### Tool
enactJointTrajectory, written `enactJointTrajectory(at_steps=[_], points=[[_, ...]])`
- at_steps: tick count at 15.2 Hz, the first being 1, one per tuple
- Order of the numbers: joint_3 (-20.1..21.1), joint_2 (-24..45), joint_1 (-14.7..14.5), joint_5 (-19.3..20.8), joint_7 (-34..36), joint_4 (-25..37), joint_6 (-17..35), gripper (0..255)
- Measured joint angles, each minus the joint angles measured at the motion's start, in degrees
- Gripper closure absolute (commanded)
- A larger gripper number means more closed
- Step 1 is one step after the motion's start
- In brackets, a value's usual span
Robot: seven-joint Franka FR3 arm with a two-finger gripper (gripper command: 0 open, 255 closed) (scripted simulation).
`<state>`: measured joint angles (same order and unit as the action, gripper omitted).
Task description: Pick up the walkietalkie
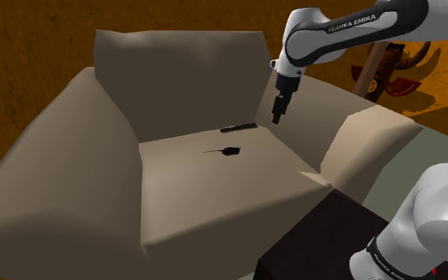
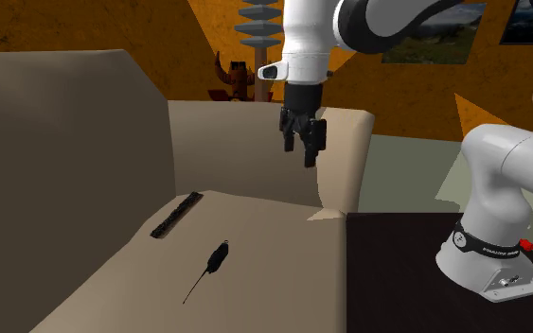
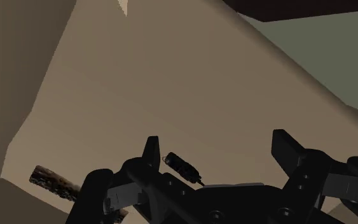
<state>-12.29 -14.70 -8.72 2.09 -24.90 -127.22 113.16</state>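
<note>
Arm (image 1: 349, 32): white with dark joints, upper link raised, forearm reaching over the armchair (image 1: 214, 199). Wrist: bent downward. Gripper (image 1: 278, 119): all black, pointing down, hanging well above the armchair's seat, near its rear corner. Fingers (image 3: 151, 149): spread apart, touching no part of the armchair.

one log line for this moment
phase: pre-grasp | gripper: open, empty, above seat | walkie-talkie: lying on armchair seat, not held
</note>
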Motion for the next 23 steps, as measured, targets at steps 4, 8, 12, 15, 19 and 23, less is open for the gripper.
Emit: enactJointTrajectory(at_steps=[4, 8, 12, 15, 19, 23], points=[[-0.6, 9.0, -1.3, -0.4, -7.9, 4.8, 3.2, 0], [-0.2, 17.8, -2.1, -0.9, -15.1, 9.9, 5.9, 0], [0.9, 26.7, -2.5, -1.1, -21.6, 16.2, 7.9, 0], [2.1, 32.8, -2.6, -0.7, -25.9, 21.0, 8.7, 0], [3.7, 41.1, -2.8, 0.4, -31.3, 27.8, 9.8, 0], [5.3, 49.3, -3.3, 2.0, -36.1, 35.2, 10.3, 0]])
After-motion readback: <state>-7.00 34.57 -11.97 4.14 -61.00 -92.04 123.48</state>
